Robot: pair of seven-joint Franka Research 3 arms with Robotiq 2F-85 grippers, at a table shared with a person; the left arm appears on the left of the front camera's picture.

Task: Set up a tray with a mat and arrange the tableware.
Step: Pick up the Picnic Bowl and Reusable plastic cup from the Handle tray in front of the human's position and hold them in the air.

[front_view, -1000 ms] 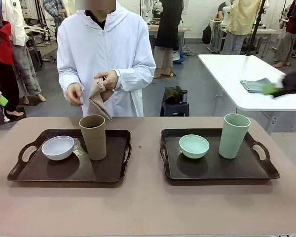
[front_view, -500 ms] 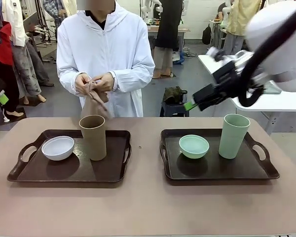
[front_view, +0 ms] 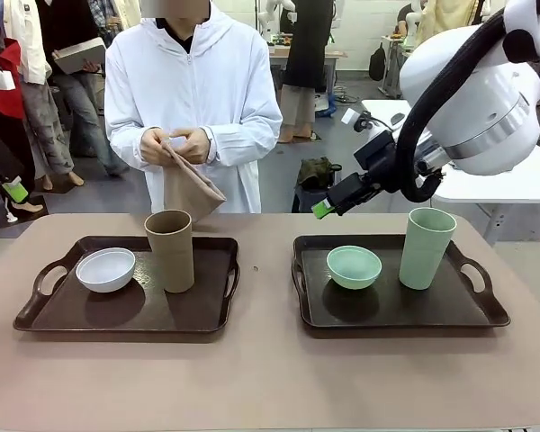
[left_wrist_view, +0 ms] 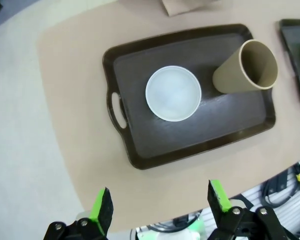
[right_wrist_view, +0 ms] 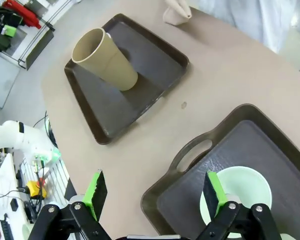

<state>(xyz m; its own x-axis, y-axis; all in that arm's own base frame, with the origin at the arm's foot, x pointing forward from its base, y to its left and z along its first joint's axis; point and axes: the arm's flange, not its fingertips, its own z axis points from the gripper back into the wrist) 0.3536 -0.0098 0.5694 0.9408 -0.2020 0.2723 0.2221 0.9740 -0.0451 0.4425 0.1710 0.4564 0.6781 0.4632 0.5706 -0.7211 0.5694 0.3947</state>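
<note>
Right of centre, the mint green bowl seems light, rigid and slippery, so take its rim. Left gripper and right gripper have jaws apart.

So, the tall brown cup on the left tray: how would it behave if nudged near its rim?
The brown cup is tall on a narrower base, so it would probably tip rather than slide. Empty and thin-walled, it is likely light. Tipped, it may roll.
</note>
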